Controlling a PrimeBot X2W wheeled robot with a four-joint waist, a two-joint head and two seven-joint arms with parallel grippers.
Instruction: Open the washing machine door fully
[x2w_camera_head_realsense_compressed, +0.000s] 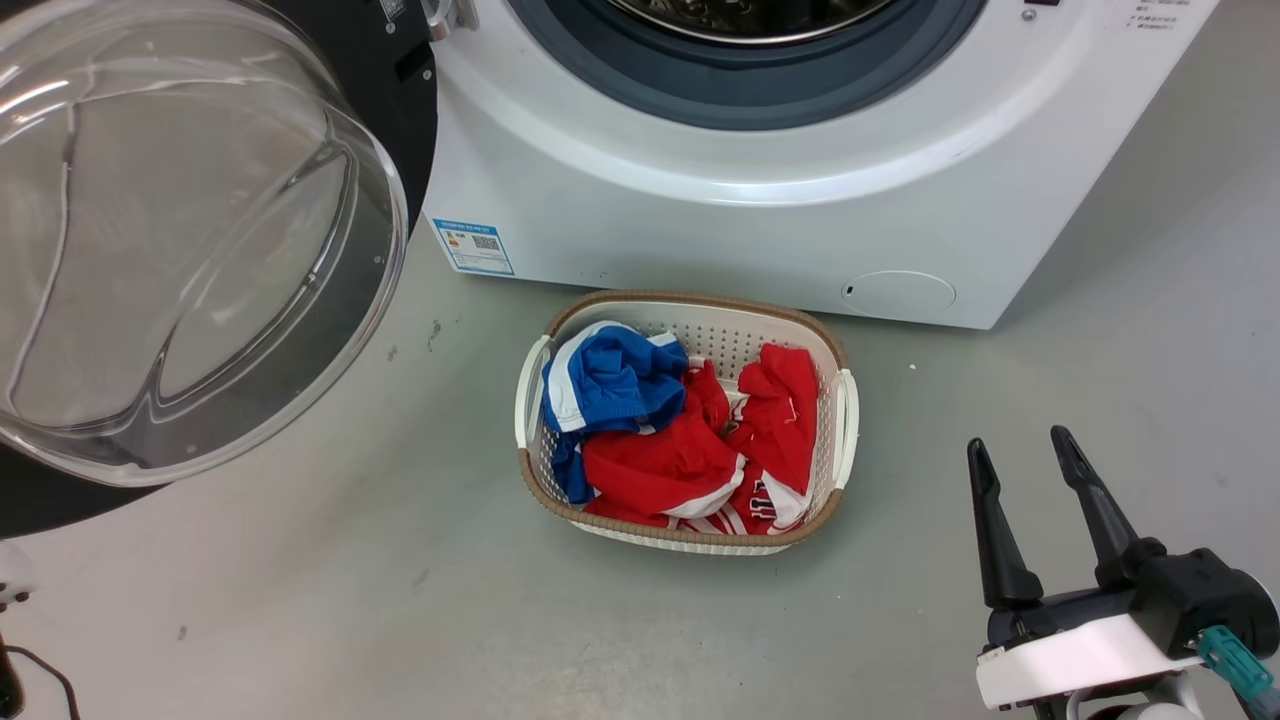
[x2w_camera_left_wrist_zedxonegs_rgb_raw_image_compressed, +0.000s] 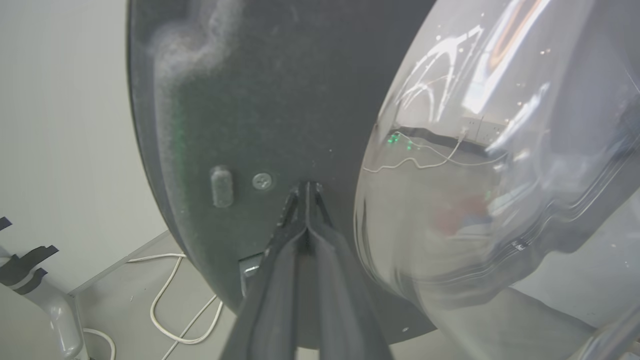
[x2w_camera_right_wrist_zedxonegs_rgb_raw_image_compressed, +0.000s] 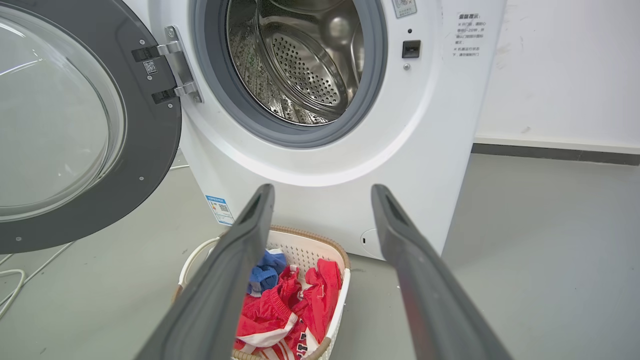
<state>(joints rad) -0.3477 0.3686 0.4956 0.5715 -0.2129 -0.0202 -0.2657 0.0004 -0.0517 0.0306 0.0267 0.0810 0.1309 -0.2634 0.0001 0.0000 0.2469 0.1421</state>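
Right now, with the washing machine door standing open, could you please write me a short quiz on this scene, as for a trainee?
1. True or false: the right pincer is shut on the washing machine door.
2. What lies in the basket? A) green towels B) red and blue clothes C) nothing
3. In one word: is the left pincer, at the door's dark ring, open or shut?
Key: 1 false, it is open and apart from the door; 2 B; 3 shut.
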